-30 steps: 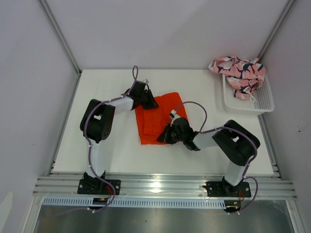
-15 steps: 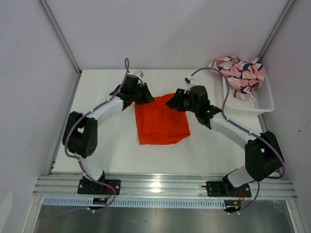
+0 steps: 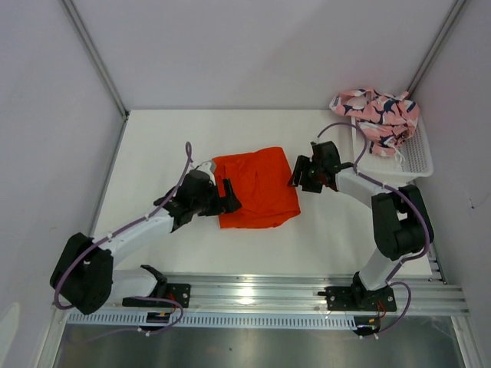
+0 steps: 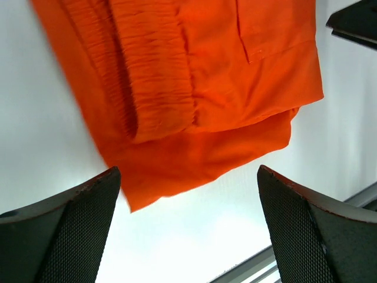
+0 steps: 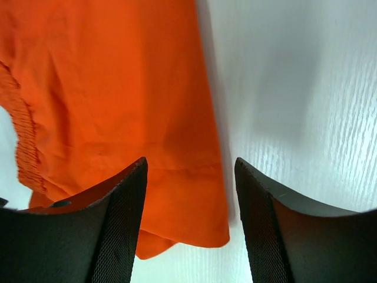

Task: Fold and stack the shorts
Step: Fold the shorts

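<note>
My left claw (image 3: 228,196) gapes empty at the near-left edge of the folded orange shorts (image 3: 257,188) on the counter (image 3: 153,153), right claw (image 3: 298,175) released just beside their right edge, nearer the pink shorts (image 3: 377,113) heaped on the far-right basket (image 3: 418,159).

The orange shorts (image 3: 257,188) are matt, crinkled cloth; the white table (image 3: 153,153) is smooth, faintly glossy.

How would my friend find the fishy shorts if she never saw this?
Find the white table, then its far right corner, where a white mesh basket sits. The pink shorts are heaped over its far rim. Unlike the plain orange shorts mid-table, they have a navy-and-white print.
</note>
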